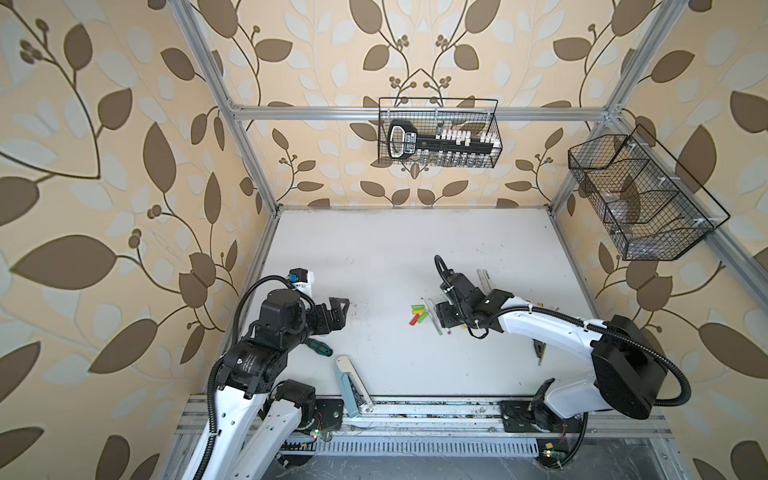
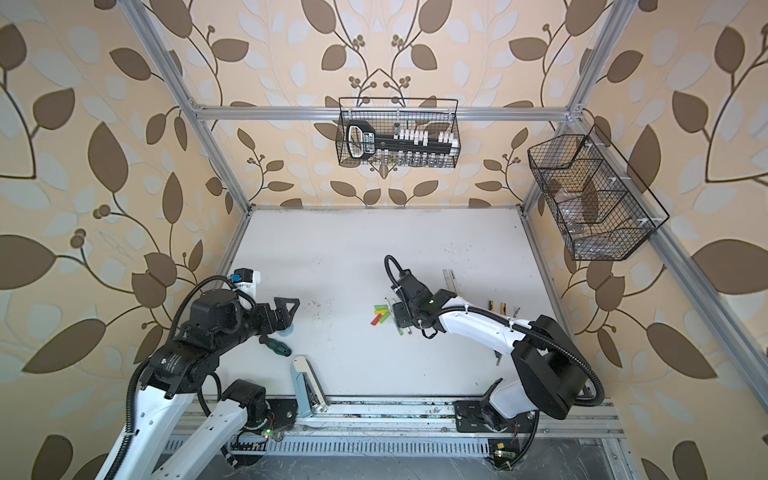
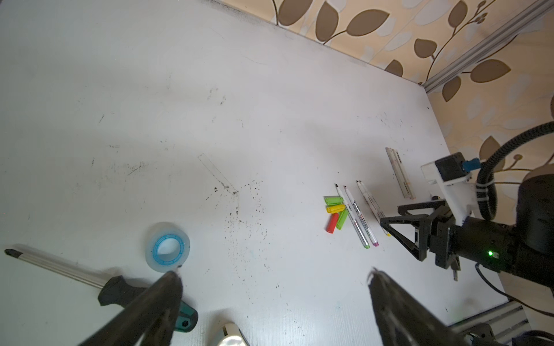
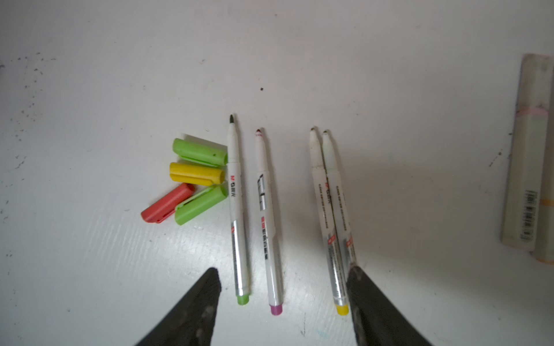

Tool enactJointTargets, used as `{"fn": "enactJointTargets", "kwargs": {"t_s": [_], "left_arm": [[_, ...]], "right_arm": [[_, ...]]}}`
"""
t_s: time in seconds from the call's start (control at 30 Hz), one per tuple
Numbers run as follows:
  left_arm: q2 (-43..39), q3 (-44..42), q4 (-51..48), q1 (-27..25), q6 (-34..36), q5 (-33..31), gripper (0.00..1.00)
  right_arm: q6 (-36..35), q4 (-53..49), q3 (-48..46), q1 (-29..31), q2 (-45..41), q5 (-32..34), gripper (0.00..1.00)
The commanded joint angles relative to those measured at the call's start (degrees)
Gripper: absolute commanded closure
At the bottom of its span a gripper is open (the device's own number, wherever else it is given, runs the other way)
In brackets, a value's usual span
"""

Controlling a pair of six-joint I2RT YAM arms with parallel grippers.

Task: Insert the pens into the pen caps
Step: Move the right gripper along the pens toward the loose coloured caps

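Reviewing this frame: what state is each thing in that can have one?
Pens: the four slim ones uncapped, lying flat.
Caps: four, loose beside the pens, none fitted.
Left tool: open, empty.
Right tool: open around the pens' back ends, not closed on any.
Stapler: swung open, it seems.

The left claw (image 3: 275, 275) gapes wide — the right claw (image 4: 283, 275) points down, jaws apart.
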Motion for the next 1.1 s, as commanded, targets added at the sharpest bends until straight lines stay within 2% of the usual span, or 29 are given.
{"fn": "enactJointTargets", "kwargs": {"t_s": [0.0,0.03,0.3,0.5,0.73,1.07], "left_arm": [[0.36,0.81,1.53,0.69,1.56,0.96,0.01],[0.86,0.96,1.38,0.69,1.55,0.82,0.01],[2.1,1.11,1.24,0.69,1.34,0.94,0.01],[1.73,0.76,2.35,0.69,1.18,2.64,0.01],[6.54,1.0,6.61,0.69,3.39,6.44,0.01],[10.34,1.14,7.05,0.69,3.98,9.27,0.01]], "right_arm": [[-2.67,1.07,-2.01,-2.31,-2.07,-2.64,0.4],[-3.25,1.16,-2.31,-3.37,-2.23,-3.46,0.46],[-6.98,0.57,-1.04,-7.16,-0.53,-6.44,0.6],[-9.09,-0.94,2.8,-1.29,2.09,-6.47,0.59],[-6.24,-1.3,4.88,4.64,4.84,-5.43,0.57],[-4.32,-0.19,9.57,6.29,12.89,-5.2,0.52]]}}
